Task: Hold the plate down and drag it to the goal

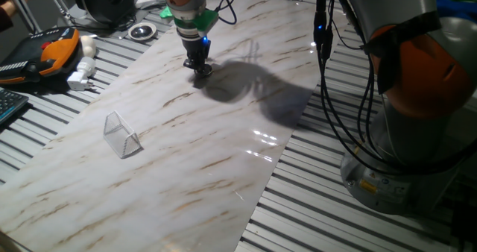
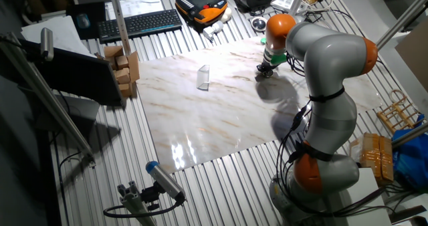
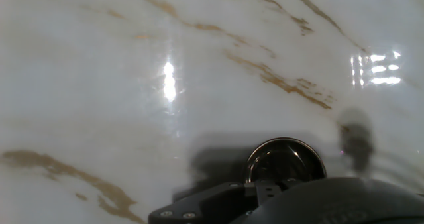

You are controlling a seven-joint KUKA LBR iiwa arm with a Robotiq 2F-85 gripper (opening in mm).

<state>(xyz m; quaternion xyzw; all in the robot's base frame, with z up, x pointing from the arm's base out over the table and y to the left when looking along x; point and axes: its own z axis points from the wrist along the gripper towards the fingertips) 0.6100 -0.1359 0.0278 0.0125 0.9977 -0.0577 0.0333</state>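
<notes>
Bare marble-patterned desk [image 1: 223, 133] is seen between the black claw [image 1: 200, 65] and the clear plastic wedge [image 1: 121, 135]. Nothing is stood across that stretch.

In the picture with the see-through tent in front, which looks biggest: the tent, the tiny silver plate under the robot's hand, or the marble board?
1. Marble board, by far.
2. Clear tent, though it sits nearer the camera.
3. Silver plate, tiny and partly hidden under the gripper.
</notes>
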